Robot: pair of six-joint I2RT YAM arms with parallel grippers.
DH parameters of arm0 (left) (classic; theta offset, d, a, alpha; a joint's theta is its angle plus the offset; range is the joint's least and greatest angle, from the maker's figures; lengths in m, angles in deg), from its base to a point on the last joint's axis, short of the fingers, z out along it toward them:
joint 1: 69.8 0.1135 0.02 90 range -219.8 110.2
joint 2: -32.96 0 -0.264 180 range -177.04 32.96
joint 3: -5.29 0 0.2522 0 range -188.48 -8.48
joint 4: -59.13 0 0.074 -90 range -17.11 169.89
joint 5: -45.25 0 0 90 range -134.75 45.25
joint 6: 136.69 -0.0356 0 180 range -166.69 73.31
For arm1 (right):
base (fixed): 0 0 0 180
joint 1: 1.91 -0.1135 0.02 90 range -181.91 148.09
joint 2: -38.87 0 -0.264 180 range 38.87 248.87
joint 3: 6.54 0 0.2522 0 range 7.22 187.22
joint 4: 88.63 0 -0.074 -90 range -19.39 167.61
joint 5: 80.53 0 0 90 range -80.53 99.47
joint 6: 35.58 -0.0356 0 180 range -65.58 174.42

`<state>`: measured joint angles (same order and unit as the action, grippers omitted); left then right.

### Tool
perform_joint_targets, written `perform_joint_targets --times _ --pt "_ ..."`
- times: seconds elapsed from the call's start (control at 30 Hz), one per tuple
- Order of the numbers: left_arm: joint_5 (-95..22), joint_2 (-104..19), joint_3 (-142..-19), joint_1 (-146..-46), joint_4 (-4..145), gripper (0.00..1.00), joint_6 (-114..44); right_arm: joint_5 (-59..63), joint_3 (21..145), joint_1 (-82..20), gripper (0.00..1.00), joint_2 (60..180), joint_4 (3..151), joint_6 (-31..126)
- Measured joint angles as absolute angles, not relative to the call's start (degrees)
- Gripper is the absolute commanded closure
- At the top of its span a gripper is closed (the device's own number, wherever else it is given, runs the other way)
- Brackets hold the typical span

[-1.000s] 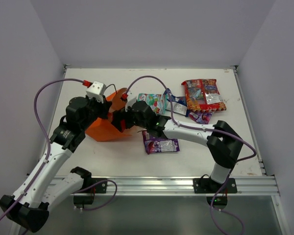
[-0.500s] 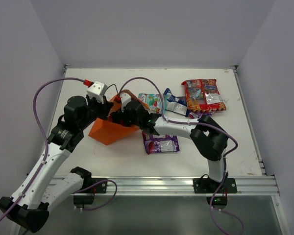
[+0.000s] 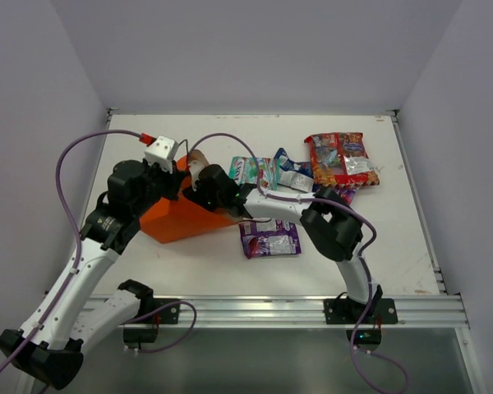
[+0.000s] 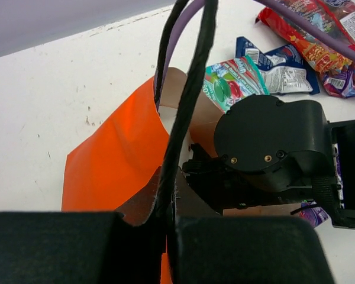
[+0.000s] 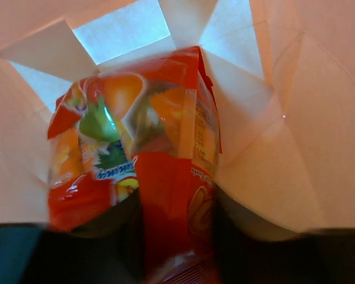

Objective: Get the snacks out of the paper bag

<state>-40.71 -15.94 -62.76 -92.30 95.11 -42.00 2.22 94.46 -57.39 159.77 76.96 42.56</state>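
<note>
The orange paper bag (image 3: 177,220) lies on its side at the table's left, mouth facing right. My left gripper (image 4: 168,236) is shut on the bag's rim beside a dark loop handle (image 4: 186,112). My right gripper (image 3: 200,189) reaches into the bag's mouth. Inside, against the pale paper (image 5: 272,118), a red-orange snack packet (image 5: 165,171) fills the gap between my right gripper's (image 5: 174,251) fingers, which press on both its sides. Outside the bag lie a purple packet (image 3: 269,239), a teal-green one (image 3: 253,170), a blue-white one (image 3: 294,174) and a red one (image 3: 340,159).
Another small purple-red packet (image 3: 335,195) lies under the red one at the right. The right arm's black wrist (image 4: 272,145) fills the bag's mouth. Purple cables loop over both arms. White walls close the table on three sides.
The right gripper has pushed left, deeper into the bag, and its jaws have narrowed onto the red-orange packet. The bag has dropped flatter and shifted slightly. The left gripper keeps its hold.
</note>
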Motion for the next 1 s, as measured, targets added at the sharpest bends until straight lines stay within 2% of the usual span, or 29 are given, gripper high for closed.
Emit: perform_joint_targets --times 0.03,0.1,0.13,0.37,1.0 --pt "-40.71 -15.94 -62.67 -92.3 95.13 1.0 -42.02 1.9 94.53 -57.39 0.83 159.93 76.86 42.54" --pt "-40.69 -15.94 -62.58 -92.3 95.11 1.0 -42.02 1.11 94.72 -57.39 0.98 159.99 76.72 42.56" --pt "-40.71 -15.88 -62.54 -92.3 95.08 1.0 -42.04 0.82 94.72 -57.39 1.0 159.97 76.66 42.43" --pt "-41.48 -14.43 -61.69 -92.45 94.8 1.0 -42.85 -0.4 93.06 -57.39 1.0 156.71 74.69 42.3" --pt "-48.91 -18.19 -61.6 -92.82 92.66 1.0 -42.66 0.93 92.36 -58.16 1.0 132.28 64.18 42.45"
